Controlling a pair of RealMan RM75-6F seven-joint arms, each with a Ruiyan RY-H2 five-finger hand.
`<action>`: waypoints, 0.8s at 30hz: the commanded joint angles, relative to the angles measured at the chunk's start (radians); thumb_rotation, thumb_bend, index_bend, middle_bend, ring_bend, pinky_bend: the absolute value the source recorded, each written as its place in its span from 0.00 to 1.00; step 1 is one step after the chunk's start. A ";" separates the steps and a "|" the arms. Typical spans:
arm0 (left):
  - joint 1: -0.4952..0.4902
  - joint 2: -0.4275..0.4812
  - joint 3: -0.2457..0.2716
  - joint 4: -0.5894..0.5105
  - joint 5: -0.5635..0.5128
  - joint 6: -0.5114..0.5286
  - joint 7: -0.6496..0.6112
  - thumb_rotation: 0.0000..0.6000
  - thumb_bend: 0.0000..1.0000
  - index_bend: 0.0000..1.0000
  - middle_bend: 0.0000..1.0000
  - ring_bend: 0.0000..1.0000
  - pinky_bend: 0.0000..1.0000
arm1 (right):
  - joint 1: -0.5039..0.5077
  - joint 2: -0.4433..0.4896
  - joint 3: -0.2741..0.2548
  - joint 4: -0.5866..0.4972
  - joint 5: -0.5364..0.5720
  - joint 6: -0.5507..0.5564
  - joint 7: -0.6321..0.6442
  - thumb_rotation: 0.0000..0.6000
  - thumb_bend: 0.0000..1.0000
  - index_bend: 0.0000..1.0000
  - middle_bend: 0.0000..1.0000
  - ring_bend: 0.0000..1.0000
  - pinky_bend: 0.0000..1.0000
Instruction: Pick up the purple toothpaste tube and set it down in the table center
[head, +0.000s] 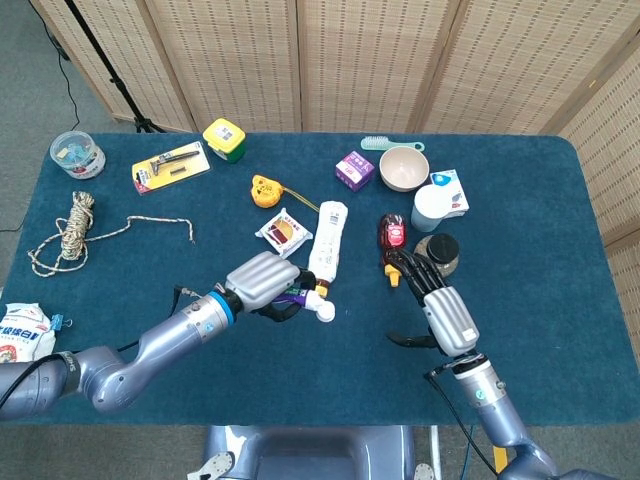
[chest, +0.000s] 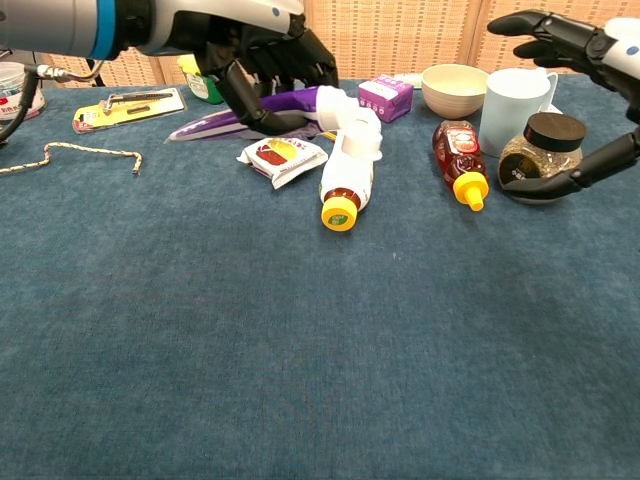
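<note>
Left hand: the silver-backed left hand (head: 262, 280) reaches in from the lower left on a grey arm, its dark fingers (chest: 262, 72) curled round the purple toothpaste tube with a white flip cap (chest: 258, 108) and gripping it.
Right hand: the right hand (head: 437, 305) rises from the lower right, fingers spread and holding nothing, thumb stuck out to the side; it hangs just beside the round glass jar with a black lid (chest: 540, 158).
Tube place: lifted off the dark blue tabletop (head: 330, 370), its cap end just in front of the white squeeze bottle with a yellow cap (head: 324, 248) (the bottle lies flat, cap toward the robot).
Tube axis: long axis roughly crosswise, cap toward the robot's right, flat crimped tail toward its left, cap hanging open below the nozzle.
Head view only: the whole arm and the back of the left hand; the tube's body is mostly hidden under the hand.
Chest view only: the tube's purple length and tail, clear of the tabletop.
</note>
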 joint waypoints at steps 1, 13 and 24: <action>-0.027 -0.021 -0.001 0.011 -0.035 0.004 0.006 1.00 1.00 0.52 0.44 0.53 0.57 | 0.008 -0.020 0.005 0.009 0.015 -0.002 0.000 1.00 0.00 0.00 0.00 0.00 0.00; -0.114 -0.092 0.025 0.034 -0.181 0.066 0.065 1.00 1.00 0.52 0.44 0.53 0.57 | 0.030 -0.081 0.024 0.042 0.064 0.001 0.007 1.00 0.00 0.00 0.00 0.00 0.00; -0.162 -0.151 0.025 0.058 -0.265 0.123 0.091 1.00 1.00 0.52 0.45 0.53 0.57 | 0.056 -0.138 0.039 0.073 0.101 -0.010 -0.004 1.00 0.00 0.00 0.00 0.00 0.00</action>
